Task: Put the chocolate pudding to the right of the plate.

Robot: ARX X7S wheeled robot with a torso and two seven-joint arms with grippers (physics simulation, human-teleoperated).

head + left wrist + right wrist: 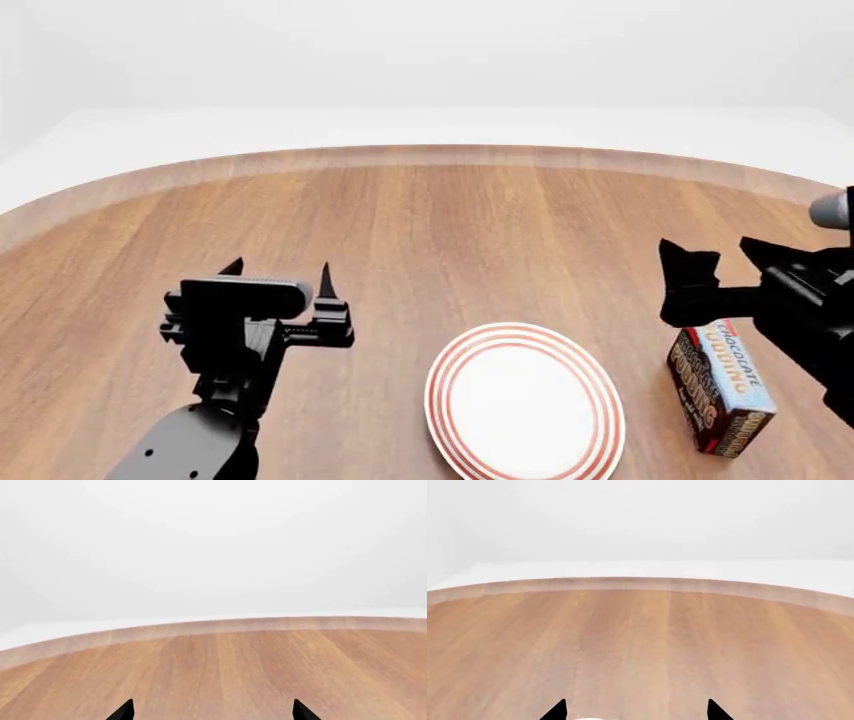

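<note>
The chocolate pudding, a dark brown carton with a light blue top, lies on the table just right of the plate, a white plate with red rings. My right gripper is open and empty, hovering above and just behind the pudding, apart from it. My left gripper is open and empty, raised over bare wood left of the plate. In the left wrist view the left gripper shows only two spread black fingertips over wood. In the right wrist view the right gripper shows the same.
The round wooden table has a curved far edge, also seen in the left wrist view and the right wrist view. Behind it is a plain white floor and wall. A thin white sliver shows between the right fingertips.
</note>
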